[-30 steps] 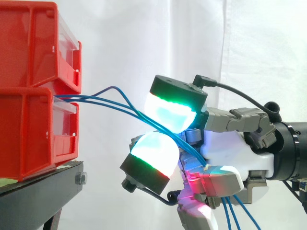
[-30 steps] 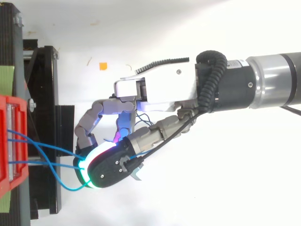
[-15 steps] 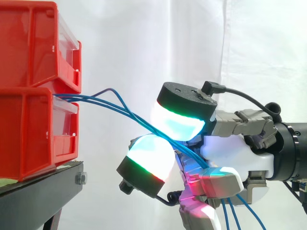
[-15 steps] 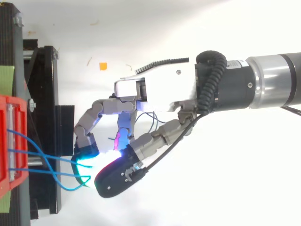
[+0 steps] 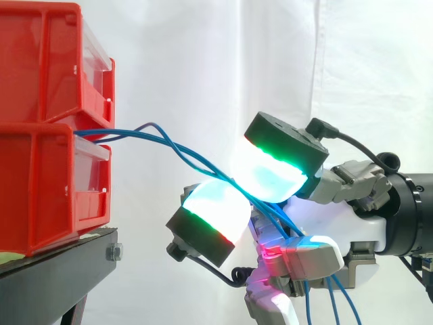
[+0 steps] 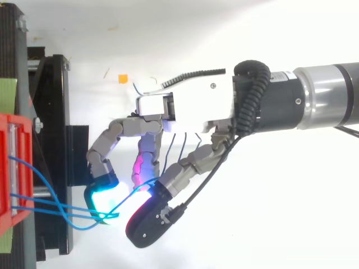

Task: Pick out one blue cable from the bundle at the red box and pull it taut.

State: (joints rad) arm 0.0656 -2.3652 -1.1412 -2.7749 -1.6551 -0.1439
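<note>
Blue cables [image 5: 169, 141] come out of the lower red box [image 5: 47, 183], cross one another in mid-air and run down to the right into my hand [image 5: 331, 217]. They pass between two glowing fingertips [image 5: 267, 172], one above them and one below, then over the palm and hang beneath the hand. In the top view the cables [image 6: 50, 206] sag from the red box [image 6: 11, 168] and meet at the narrow gap between a finger pad [image 6: 104, 195] and the thumb. The hand [image 6: 190, 106] is curled round the bundle; no single cable is separated.
A second red box [image 5: 47, 61] sits stacked on the lower one, both on a black stand [image 5: 54, 274] at the left. A white curtain hangs behind. An orange mark [image 6: 122, 78] lies on the white floor near the stand.
The thumb has swung away from the finger pad, widening the gap. The upper pad moved right in the side view. The cables now sag and cross more loosely.
</note>
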